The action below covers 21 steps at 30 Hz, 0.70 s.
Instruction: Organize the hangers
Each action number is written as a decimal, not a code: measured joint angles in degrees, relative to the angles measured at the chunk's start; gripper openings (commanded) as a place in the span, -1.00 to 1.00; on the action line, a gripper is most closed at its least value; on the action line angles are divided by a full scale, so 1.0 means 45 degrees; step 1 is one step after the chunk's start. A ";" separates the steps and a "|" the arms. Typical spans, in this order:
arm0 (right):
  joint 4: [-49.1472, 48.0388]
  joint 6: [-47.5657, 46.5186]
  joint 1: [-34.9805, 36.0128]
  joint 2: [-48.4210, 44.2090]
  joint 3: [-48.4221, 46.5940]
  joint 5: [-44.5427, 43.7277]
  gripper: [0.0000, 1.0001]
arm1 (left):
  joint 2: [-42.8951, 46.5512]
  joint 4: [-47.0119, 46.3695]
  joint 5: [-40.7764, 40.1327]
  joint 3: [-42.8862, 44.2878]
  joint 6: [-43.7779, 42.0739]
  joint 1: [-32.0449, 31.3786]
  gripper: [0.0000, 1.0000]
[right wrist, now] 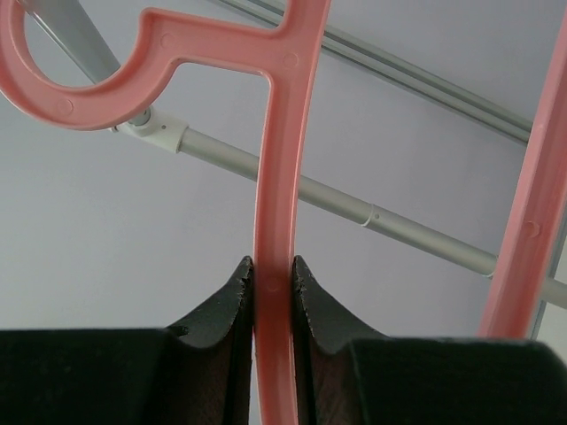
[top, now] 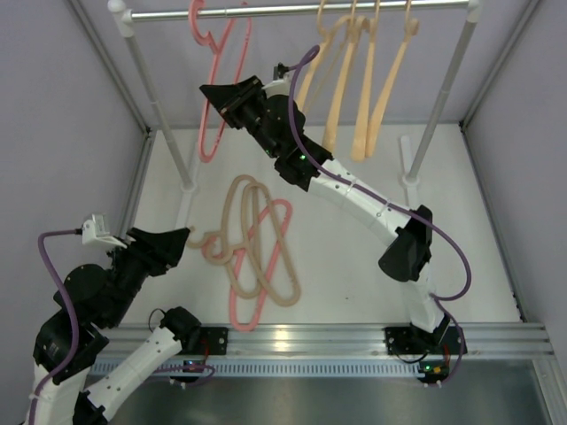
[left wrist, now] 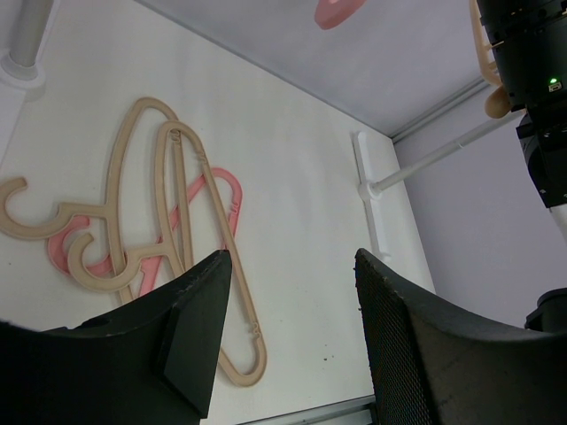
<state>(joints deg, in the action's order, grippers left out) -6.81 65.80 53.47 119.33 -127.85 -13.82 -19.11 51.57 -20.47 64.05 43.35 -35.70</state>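
The step in hand looks like hanging a pink hanger (right wrist: 275, 177) on the rail (top: 292, 11). The right gripper (right wrist: 273, 266) is reaching toward the upper left of the top view, and its jaws are pinching the hanger's straight stem just below the hook. In the right wrist view the hook is curving across the upper left corner with the rail passing behind it. Whether it is already bearing on the rail, I cannot tell.

Four peach hangers (top: 332, 124) are hanging together at the upper right of the top view, well apart from the pink one. Two beige hangers (left wrist: 144, 102) and a second pink hanger (left wrist: 232, 190) are lying tangled on the worktop (left wrist: 292, 159), in the left half of the left wrist view. The left gripper (left wrist: 292, 261) is hovering near that pile with its jaws spread and gripping nothing.

The next move probably calls for confirming that the hook is seated over the rail, then spreading the right jaws and backing away without dragging the hanger. The overlapping pile will likely need separating before a clean grasp.
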 measured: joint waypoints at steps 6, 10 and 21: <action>0.0039 -0.0389 0.0053 -0.0010 0.0000 -0.0044 -0.41 | 0.0000 0.0000 0.0000 0.0000 0.0005 0.0000 0.26; 0.0287 -0.1083 0.0345 -0.0039 0.0024 -0.0364 -0.16 | 0.0000 0.0000 0.0000 0.0000 0.0005 0.0000 0.27; 0.1496 -0.3487 0.1855 -0.1515 0.1496 -0.2142 0.12 | 0.0000 -0.0005 -0.0058 -0.0131 0.0214 0.0000 0.28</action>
<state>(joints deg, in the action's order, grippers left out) -0.08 50.11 61.82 112.51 -121.12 -23.46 -19.11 51.55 -20.73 63.46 44.31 -35.70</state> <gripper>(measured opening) 0.543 0.637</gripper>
